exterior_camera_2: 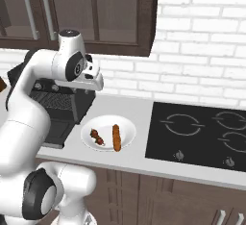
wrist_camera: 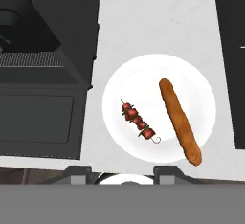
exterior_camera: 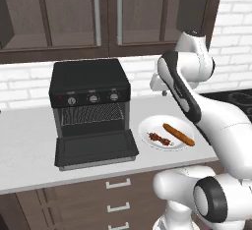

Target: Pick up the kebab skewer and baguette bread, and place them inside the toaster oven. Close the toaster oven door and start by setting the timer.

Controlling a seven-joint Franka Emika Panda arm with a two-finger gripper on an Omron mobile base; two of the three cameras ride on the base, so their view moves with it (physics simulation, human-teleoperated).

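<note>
A white plate [wrist_camera: 201, 98] sits on the pale tabletop [exterior_camera: 29, 150], just to the right of the toaster oven [exterior_camera: 88, 84] and left of a black hob [exterior_camera_2: 202, 132]. On the plate lie the kebab skewer [wrist_camera: 139, 121] and the baguette [wrist_camera: 180, 121], side by side but apart, the skewer on the side nearer the oven and the longer loaf on the side nearer the hob. The oven is a black box with three round knobs [exterior_camera: 93, 98] across its front; its door [exterior_camera: 96, 148] hangs down flat onto the tabletop, so the wire rack [exterior_camera: 91, 112] inside is visible. The white arm [exterior_camera: 184, 94] reaches up over the plate, and the hand [wrist_camera: 122, 173] hovers above it, looking straight down, well clear of the food. Its two dark fingertips [wrist_camera: 76, 173] stand apart with a moderate gap between them and nothing held in it. Dark wooden cupboards [exterior_camera: 74, 13] hang over a white brick wall [exterior_camera_2: 202, 65] behind the tabletop, and drawers [exterior_camera: 118, 194] run below its front edge.
</note>
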